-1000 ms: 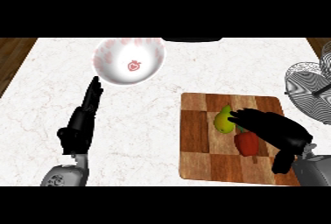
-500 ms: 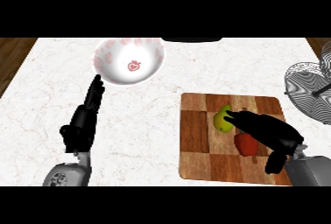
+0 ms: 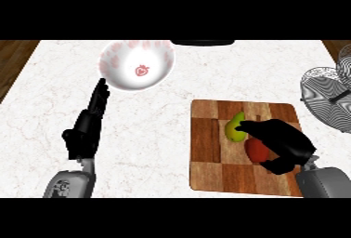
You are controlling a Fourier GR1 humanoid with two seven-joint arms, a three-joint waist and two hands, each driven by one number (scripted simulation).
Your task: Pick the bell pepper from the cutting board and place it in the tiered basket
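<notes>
One bell pepper inside curled right robot hand.

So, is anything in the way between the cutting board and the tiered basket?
Nothing visible: only bare counter separates the cutting board from the tiered basket at the right edge. The right hand is curled over the red item.

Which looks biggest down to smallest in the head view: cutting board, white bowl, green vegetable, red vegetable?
1. cutting board
2. white bowl
3. green vegetable and red vegetable: not ranked, since the right hand covers part of both.
</notes>
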